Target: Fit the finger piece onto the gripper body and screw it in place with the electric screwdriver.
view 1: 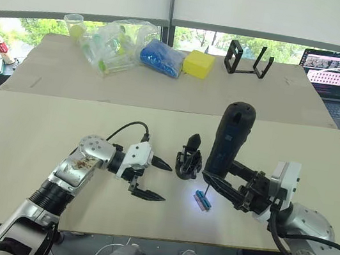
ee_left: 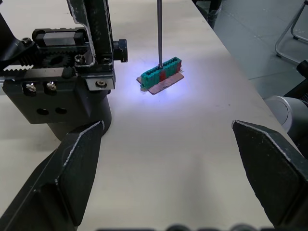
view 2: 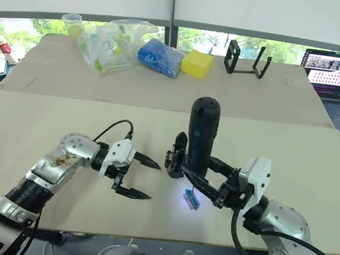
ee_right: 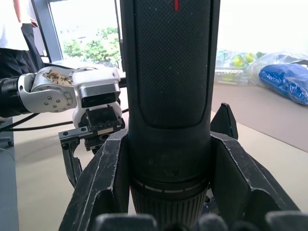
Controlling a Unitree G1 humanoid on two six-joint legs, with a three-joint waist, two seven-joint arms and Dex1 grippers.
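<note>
The gripper body (view 1: 189,159), a small black block with one pointed finger sticking up, stands mid-table. My left gripper (view 1: 160,181) is open just left of it, holding nothing; the body (ee_left: 62,91) sits beside one of its fingers (ee_left: 72,168). My right gripper (view 1: 232,186) is shut on the electric screwdriver (view 1: 228,140), which stands upright to the right of the body. Its thin bit (ee_left: 159,33) rests on a small teal block (view 1: 203,200), lit by the tool's white light. The black barrel (ee_right: 168,72) sits between the right fingers (ee_right: 103,183). The finger piece is on the body.
At the table's far side are a black open frame stand (view 1: 249,59), a yellow box (view 1: 198,64), a blue bag (view 1: 162,57) and clear plastic bags (view 1: 115,44). A laptop (view 1: 334,72) sits far right. A person (ee_right: 14,38) stands beyond the table.
</note>
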